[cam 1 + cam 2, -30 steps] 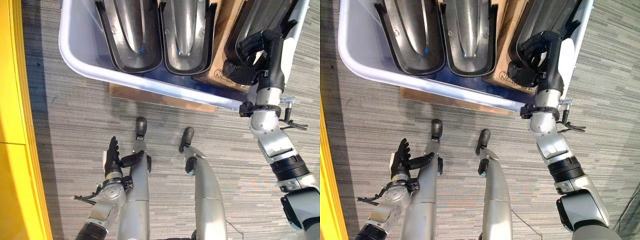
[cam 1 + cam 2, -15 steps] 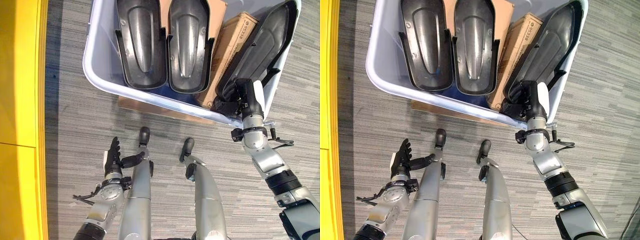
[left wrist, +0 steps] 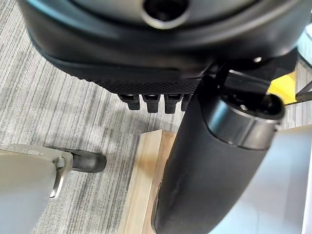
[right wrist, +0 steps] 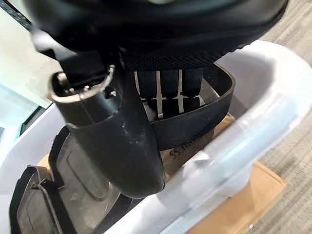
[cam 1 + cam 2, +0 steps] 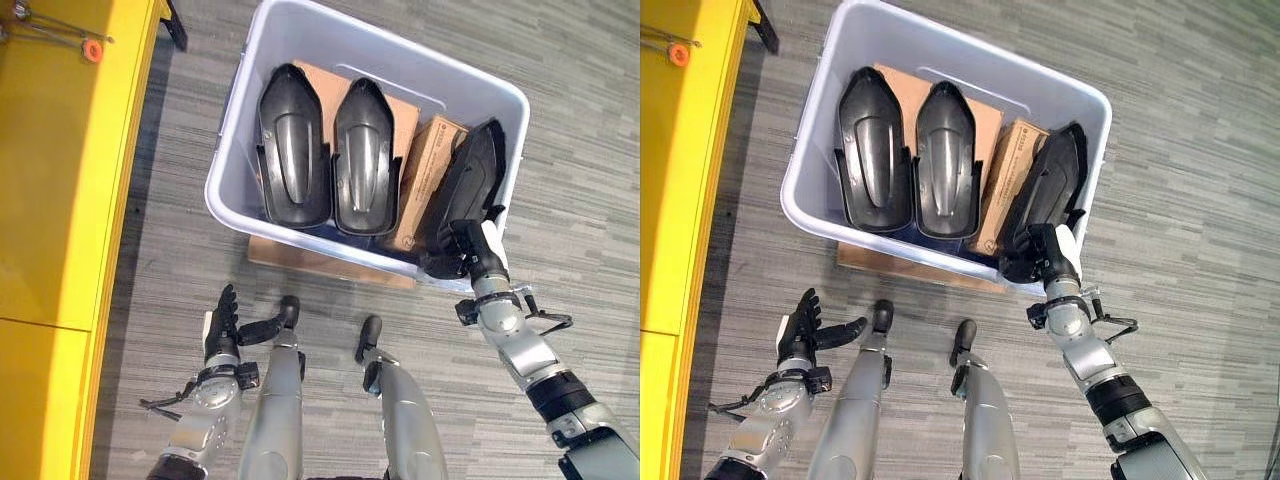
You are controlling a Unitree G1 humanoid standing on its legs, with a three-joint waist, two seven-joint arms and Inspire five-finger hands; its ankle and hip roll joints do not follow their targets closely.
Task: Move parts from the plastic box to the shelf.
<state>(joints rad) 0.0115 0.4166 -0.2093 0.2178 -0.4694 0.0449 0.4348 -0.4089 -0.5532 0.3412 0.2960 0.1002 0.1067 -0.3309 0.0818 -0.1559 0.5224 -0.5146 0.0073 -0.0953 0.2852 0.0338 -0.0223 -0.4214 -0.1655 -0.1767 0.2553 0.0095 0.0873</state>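
Note:
A pale plastic box (image 5: 232,120) stands on the floor ahead. Two black moulded parts (image 5: 293,150) (image 5: 365,150) lie side by side in it. A third black part (image 5: 470,190) leans against the box's right wall. My right hand (image 5: 468,252) is shut on this part's lower end. In the right wrist view its fingers (image 4: 170,83) curl over the part's rim (image 4: 200,122). My left hand (image 5: 222,322) hangs low on the left, open and holding nothing. The yellow shelf (image 5: 60,150) runs along the left side.
A brown cardboard carton (image 5: 425,180) stands in the box between the lying parts and the leaning one. A cardboard carton (image 5: 300,262) lies under the box. Metal tools and an orange piece (image 5: 92,48) rest on the shelf top. Grey striped carpet surrounds the box.
The whole view has pulled back, so the full box and the shelf top now show. My right hand has closed on the leaning part. The left hand stays open.

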